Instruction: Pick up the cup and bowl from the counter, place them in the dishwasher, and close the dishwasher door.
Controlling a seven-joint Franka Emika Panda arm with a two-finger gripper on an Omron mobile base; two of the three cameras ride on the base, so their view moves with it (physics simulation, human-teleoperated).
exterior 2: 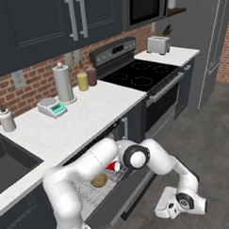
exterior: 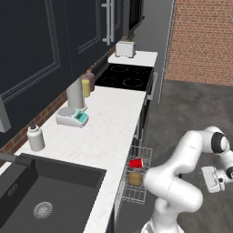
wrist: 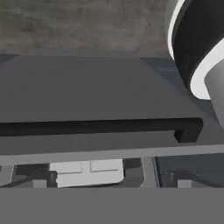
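Presently catalogued: the cup (exterior: 136, 163), red, lay in the dishwasher's wire rack (exterior: 138, 196), with the bowl (exterior: 135, 178), tan wood, just beside it on the nearer side; both were off the bench (exterior: 109, 123). From the right, the cup (exterior 2: 111, 167) and bowl (exterior 2: 99, 180) were partly masked by the arm. The dishwasher door (exterior 2: 124, 193) hung lowered and open beneath the rack. The gripper (exterior 2: 164, 209) sat low over the floor beyond the door's outer edge, jaws spread wide and, as far as the small rendering allowed, holding nothing. The hand view faced the door's dark handle (wrist: 105, 127) at close range. Scale (exterior: 73, 117), paper towel roll (exterior: 75, 93), white bottle (exterior: 35, 137) and toaster (exterior: 125, 48) stood on the bench.
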